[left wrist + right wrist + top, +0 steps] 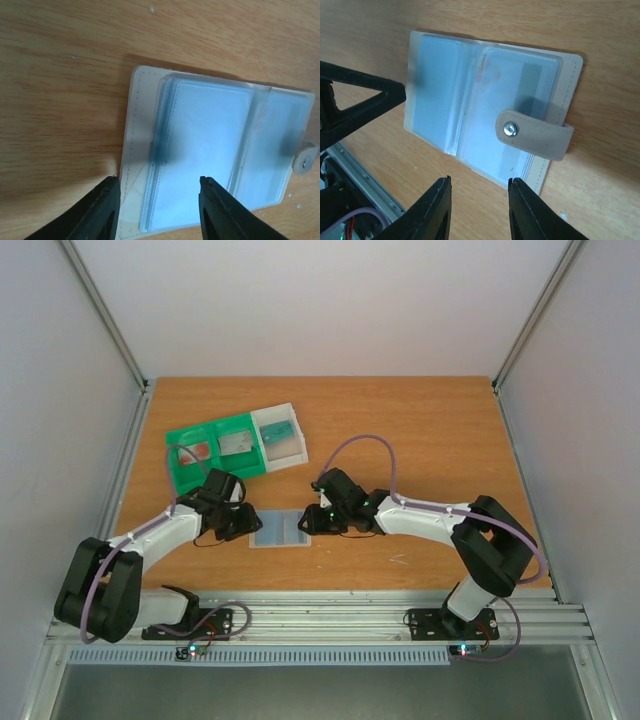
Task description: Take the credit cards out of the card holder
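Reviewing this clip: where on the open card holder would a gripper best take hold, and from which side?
Likely the stitched cover margin on the edge toward the left arm, approached by the left gripper from that side. The card holder lies open and flat on the table, so only edges can be pinched, and this margin stays clear of the plastic pockets.

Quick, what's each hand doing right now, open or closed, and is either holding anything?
Left hand: open, fingers apart over one end of the card holder, nothing gripped.
Right hand: open and empty, over the other end of the card holder.
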